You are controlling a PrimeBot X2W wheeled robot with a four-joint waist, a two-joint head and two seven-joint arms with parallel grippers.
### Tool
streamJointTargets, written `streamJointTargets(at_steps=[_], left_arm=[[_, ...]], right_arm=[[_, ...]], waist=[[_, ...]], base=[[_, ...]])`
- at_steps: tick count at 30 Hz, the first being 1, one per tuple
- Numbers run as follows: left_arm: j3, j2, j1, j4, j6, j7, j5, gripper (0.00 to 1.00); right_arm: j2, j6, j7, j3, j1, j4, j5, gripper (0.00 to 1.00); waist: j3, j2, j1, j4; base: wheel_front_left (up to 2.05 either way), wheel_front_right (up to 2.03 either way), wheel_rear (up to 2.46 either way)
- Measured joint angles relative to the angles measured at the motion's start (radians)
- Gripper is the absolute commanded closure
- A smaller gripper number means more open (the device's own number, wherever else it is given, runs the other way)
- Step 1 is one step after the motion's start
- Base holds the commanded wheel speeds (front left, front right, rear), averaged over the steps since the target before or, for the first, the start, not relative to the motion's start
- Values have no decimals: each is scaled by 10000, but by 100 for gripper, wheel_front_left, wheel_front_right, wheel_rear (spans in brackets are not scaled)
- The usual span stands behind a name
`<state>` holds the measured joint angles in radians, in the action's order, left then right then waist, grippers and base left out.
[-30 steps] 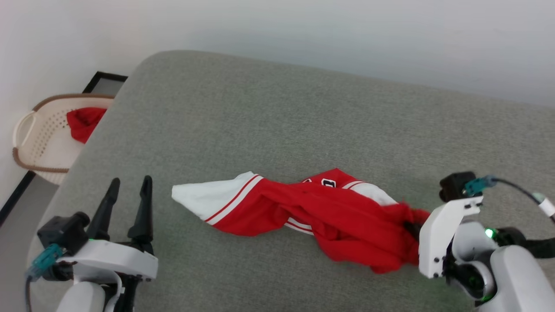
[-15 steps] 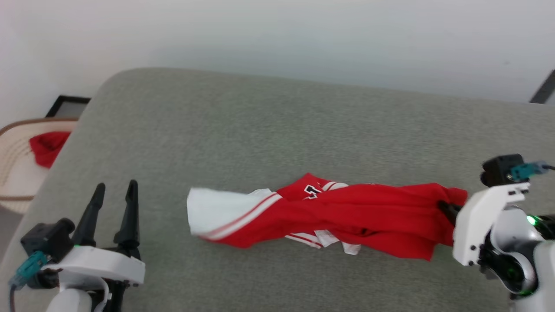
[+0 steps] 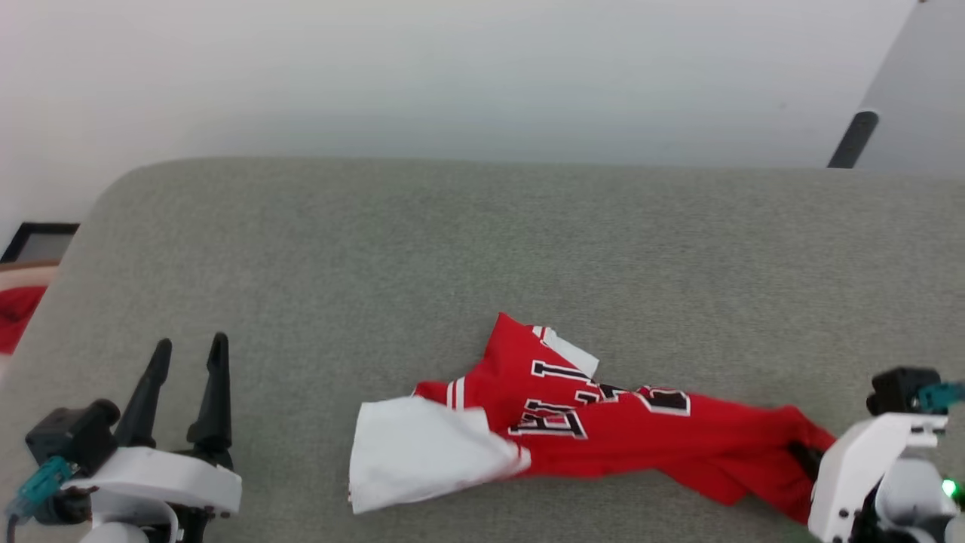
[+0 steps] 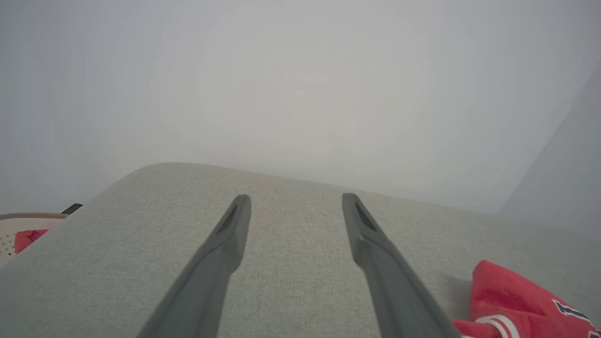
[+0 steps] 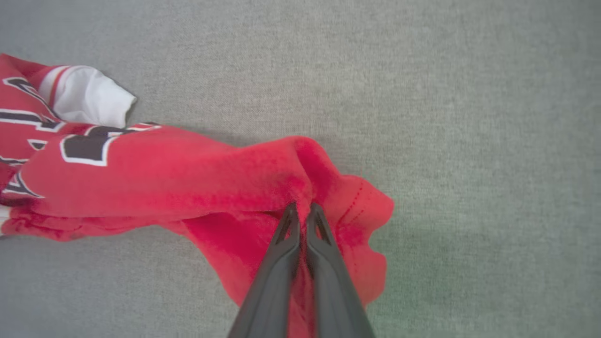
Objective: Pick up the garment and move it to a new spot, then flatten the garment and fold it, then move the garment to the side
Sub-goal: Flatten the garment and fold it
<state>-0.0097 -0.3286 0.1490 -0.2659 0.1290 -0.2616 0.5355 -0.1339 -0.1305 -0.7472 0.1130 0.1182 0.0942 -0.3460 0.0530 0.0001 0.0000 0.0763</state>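
1. Way over at 9 o'clock in the head view you can just catch a sliver of a pale basket [image 3: 22,275] with a red cloth [image 3: 13,328] in it, sitting off the end of the grey cushion [image 3: 377,249].
2. The left gripper [image 3: 190,341] is down at 8 o'clock over bare cushion. Its fingers are spread wide with nothing between them, and its own wrist view shows plain grey fabric in the gap.
3. The garment [image 3: 603,430] is at roughly 5 o'clock, lying on the cushion pulled out into a long twisted strip, well apart from the left gripper. A white panel is bunched at its 9 o'clock end, the black white-outlined lettering faces up in the middle, and it's plain red toward 3 o'clock.
4. The right gripper [image 5: 300,206] is at 4 o'clock in the head view, fingers pressed together and pinching a fold of red at the garment's right end. The cloth puckers around the tips.
5. A dark pole [image 3: 852,139] leans at 2 o'clock against the pale wall.
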Motion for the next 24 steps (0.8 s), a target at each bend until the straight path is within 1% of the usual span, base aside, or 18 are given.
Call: streamJointTargets(at_steps=[1, 3, 4, 5, 10, 14, 20, 24], left_arm=[[-2, -21, -35, -21, 0, 0, 2, 0], [0, -50, -108, -46, 0, 0, 0, 0], [0, -79, -138, -65, 0, 0, 0, 0], [15, -102, -176, -73, 0, 0, 0, 0], [42, -159, -381, -138, 0, 0, -44, 0], [35, -151, -523, -180, 0, 0, -77, 0], [84, -75, -594, -90, 0, 0, -151, 0], [-13, 0, -575, -44, 0, -15, -240, 0]], right_arm=[[33, 0, 84, 10, -88, 94, 15, 99], [128, 0, 230, -4, -230, 311, 29, 56], [146, 0, 324, -36, -289, 403, 29, 5], [169, 0, 426, -54, -309, 470, 29, 0], [230, 0, 708, -242, -324, 516, -113, 0], [221, 0, 800, -366, -419, 92, -349, 0], [-2, 0, 802, -899, -453, -936, -853, 0], [-251, 0, 846, -1379, -131, -1189, -1011, 0]], waist=[[-31, 0, 0, -49], [-98, -1, 0, -141], [-138, 0, 0, -179], [-179, 0, 0, -216], [-366, 0, 0, -356], [-492, 0, 0, -352], [-548, 0, 0, -98], [-521, 0, 0, 195]], base=[[0, 0, 0], [0, 0, 0], [0, 0, 0], [0, 0, 0], [0, 0, 0], [0, 0, 0], [0, 0, 0], [0, 0, 0]])
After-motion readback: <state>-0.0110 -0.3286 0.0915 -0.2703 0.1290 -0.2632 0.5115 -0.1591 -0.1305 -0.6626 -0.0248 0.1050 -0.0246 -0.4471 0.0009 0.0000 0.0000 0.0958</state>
